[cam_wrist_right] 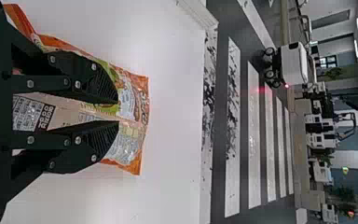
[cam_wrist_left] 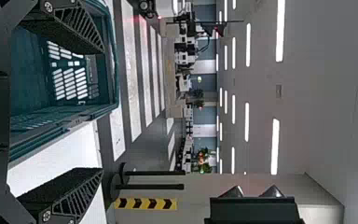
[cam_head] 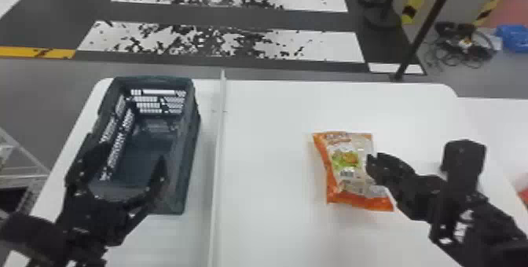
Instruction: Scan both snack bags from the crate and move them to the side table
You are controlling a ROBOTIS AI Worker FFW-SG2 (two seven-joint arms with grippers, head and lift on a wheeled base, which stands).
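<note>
One snack bag (cam_head: 345,168) is out of the crate (cam_head: 188,148) and lies over the white table, right of the crate; whether it is scanned I cannot tell. A red patch (cam_head: 524,193) at the far right may be the other bag, so this one's transfer probably remains. The right gripper (cam_wrist_right: 118,111) reaches in from the near right, still closing above this bag—the left gripper (cam_head: 127,156), fingers wide apart, is over the crate's near end.

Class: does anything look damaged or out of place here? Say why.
Black cables lie in an untidy tangle on the floor beyond the table, and white stripes there have ragged dark patches, as if worn. Nothing looks spilled around the snack bag.
</note>
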